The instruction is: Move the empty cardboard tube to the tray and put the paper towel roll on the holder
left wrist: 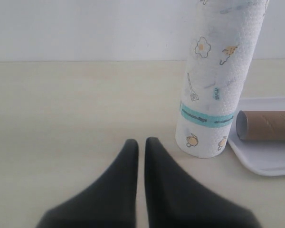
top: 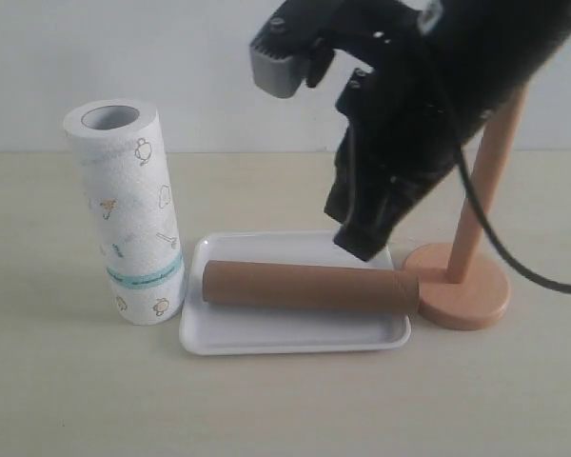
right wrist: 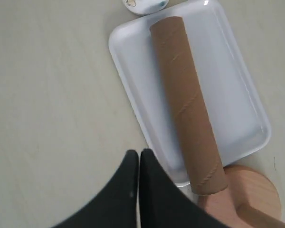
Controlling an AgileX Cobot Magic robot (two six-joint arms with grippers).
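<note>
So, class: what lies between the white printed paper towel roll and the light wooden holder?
The shallow white tray, with the brown cardboard tube lying in it; the exterior view shows it.

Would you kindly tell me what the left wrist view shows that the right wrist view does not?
Only the left wrist view: the shut left gripper and the side of the upright paper towel roll with its teal band. Only the right wrist view: the shut right gripper, the base of the holder and the whole length of the cardboard tube. Both: that tube lying in the tray.
</note>
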